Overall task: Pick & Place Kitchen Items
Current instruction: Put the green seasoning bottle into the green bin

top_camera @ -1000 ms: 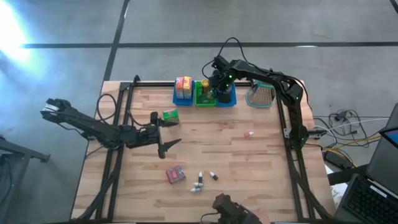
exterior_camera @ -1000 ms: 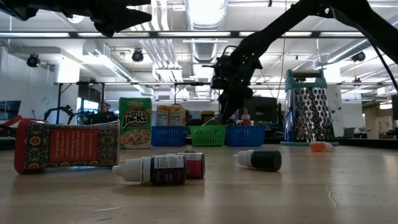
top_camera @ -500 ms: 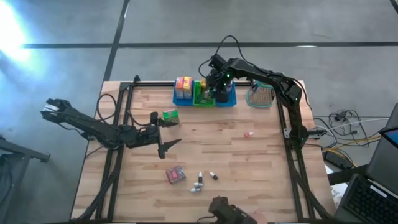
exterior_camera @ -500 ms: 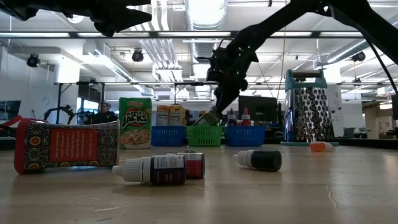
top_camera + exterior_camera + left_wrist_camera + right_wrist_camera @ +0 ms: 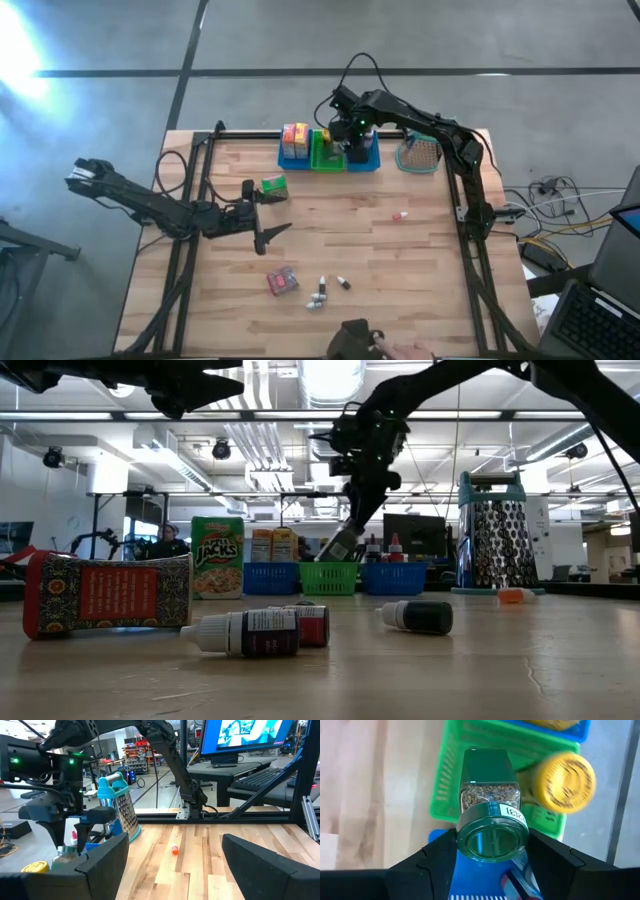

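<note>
Your right hand (image 5: 492, 862) was clamped on one green-lidded spice jar (image 5: 489, 815) above the green bin (image 5: 324, 157). Your left hand (image 5: 270, 236) hung over the tabletop (image 5: 400, 260), fingers apart. Four small bottles (image 5: 245, 632) lay near one red packet (image 5: 105, 593).

Bare worktop (image 5: 400, 260) spans the right and centre of the high view. Along the top edge the bins (image 5: 330, 155) and grater (image 5: 420, 155) crowd together. Small bottles (image 5: 325, 290) and a red packet (image 5: 283, 281) clutter the lower middle.
</note>
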Tool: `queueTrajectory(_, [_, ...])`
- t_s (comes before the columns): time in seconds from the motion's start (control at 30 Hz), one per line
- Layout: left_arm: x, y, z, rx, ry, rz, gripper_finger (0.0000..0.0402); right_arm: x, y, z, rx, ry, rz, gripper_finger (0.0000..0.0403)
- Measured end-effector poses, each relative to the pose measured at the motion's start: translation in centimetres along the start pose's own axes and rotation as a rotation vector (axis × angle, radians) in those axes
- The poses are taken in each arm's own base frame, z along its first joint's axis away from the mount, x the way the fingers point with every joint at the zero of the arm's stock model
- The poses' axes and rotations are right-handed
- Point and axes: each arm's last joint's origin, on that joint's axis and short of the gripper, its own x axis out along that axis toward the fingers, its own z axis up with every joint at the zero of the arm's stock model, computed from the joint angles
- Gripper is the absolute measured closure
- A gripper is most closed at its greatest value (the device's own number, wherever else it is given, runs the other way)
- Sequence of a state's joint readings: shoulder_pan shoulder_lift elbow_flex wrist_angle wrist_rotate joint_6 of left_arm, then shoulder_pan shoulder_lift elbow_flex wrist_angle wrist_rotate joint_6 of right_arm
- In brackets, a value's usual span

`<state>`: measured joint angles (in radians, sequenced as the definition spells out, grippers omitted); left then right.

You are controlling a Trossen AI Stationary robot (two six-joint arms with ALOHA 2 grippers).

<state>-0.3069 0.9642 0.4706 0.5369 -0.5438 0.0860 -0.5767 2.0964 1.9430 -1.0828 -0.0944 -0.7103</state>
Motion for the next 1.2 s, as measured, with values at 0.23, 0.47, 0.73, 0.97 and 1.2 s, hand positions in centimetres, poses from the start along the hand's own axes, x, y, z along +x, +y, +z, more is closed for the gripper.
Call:
queueTrajectory(0.23, [0.0,0.0,0.0,0.000,0.000,0.000,0.0076,0.7,1.4,0.8,-0.059,0.029,-0.001,0.0197])
queueTrajectory(0.47, [0.0,0.0,0.0,0.000,0.000,0.000,0.0076,2.5,1.6,0.8,-0.078,0.113,-0.023,0.0194])
queueTrajectory(0.73, [0.0,0.0,0.0,-0.001,-0.001,0.000,0.0076,3.0,1.8,1.4,-0.113,0.137,-0.048,0.0192])
queueTrajectory(0.97, [0.0,0.0,0.0,0.017,0.000,0.000,0.0076,3.1,2.2,1.7,-0.125,0.136,-0.050,0.0144])
queueTrajectory(1.2, [0.0,0.0,0.0,0.018,0.001,0.000,0.0076,2.8,2.4,2.4,-0.139,0.107,-0.068,0.0135])
